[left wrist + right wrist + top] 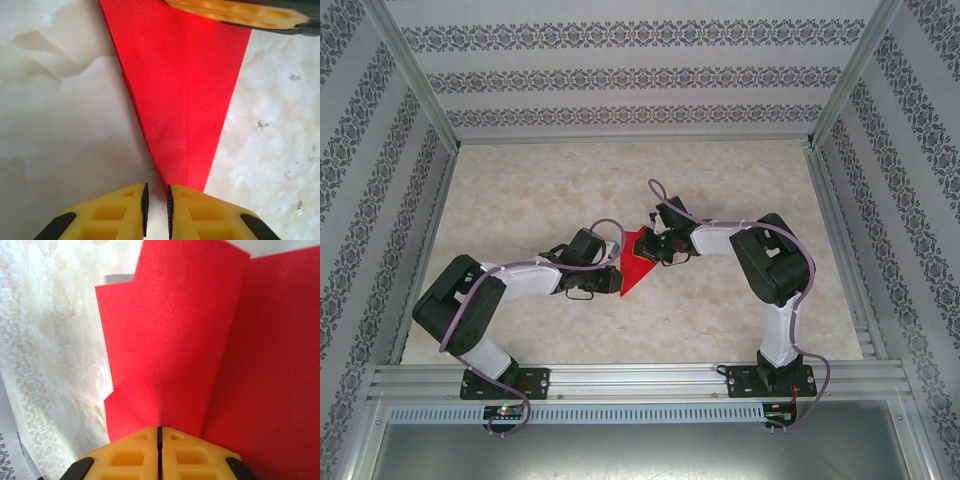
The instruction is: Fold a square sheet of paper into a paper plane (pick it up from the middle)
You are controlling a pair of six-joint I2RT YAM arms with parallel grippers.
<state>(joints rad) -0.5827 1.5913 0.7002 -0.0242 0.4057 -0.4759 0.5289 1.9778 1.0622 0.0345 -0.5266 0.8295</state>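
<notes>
One red paper (638, 262), folded to a point, was seen on the surface (520, 190) between two grippers; the left gripper (156, 189) was a little open at the tip, nothing held; the right gripper (159, 431) was shut against the wide end; if dragged, the folds could be sprung open.

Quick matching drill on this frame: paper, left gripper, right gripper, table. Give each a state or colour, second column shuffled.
1 paper
2 left gripper
3 right gripper
4 table

A fingers pressed shut, at the paper's wide end
B pale, marbled
C red, folded to a point
D fingers a slit apart, at the paper's narrow tip

Pairs: 1-C, 2-D, 3-A, 4-B
</notes>
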